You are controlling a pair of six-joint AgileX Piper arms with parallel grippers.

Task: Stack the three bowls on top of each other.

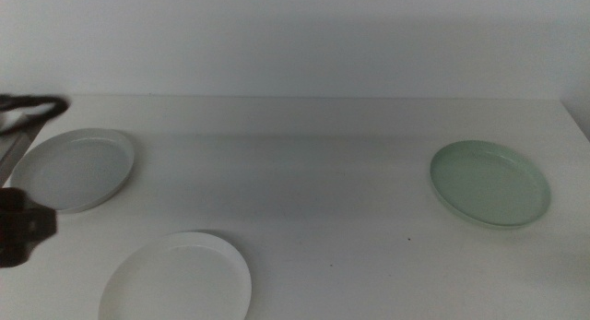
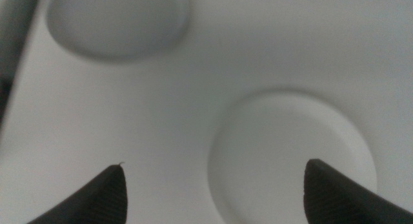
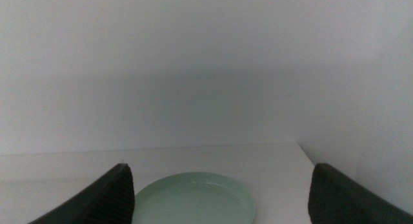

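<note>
Nothing has been stacked yet: all three bowls sit alone on the white table (image 1: 313,172), well apart from one another, so the whole job is still ahead. The light grey bowl (image 1: 74,168) lies at the far left, the white bowl (image 1: 177,278) sits near the front edge just right of it, and the pale mint green bowl (image 1: 489,183) is off on the right side, the farthest from the other two. All three are shallow, plate-like rounds with low rims, much the same size, right way up and empty; the white one nearly melts into the tabletop and shows mostly by its rim shadow. The left gripper (image 2: 213,185) hangs above the left part of the table with its dark jaws spread wide and nothing between them, looking down on the white bowl and the grey one beyond it. In the middle view only a dark part of that arm (image 1: 23,230) shows at the left edge. The right gripper (image 3: 222,192) waits well above the table on the right with its jaws likewise wide apart and empty, the green bowl lying on the table just ahead of it. I'd judge either arm could begin by taking a bowl at its rim.
</note>
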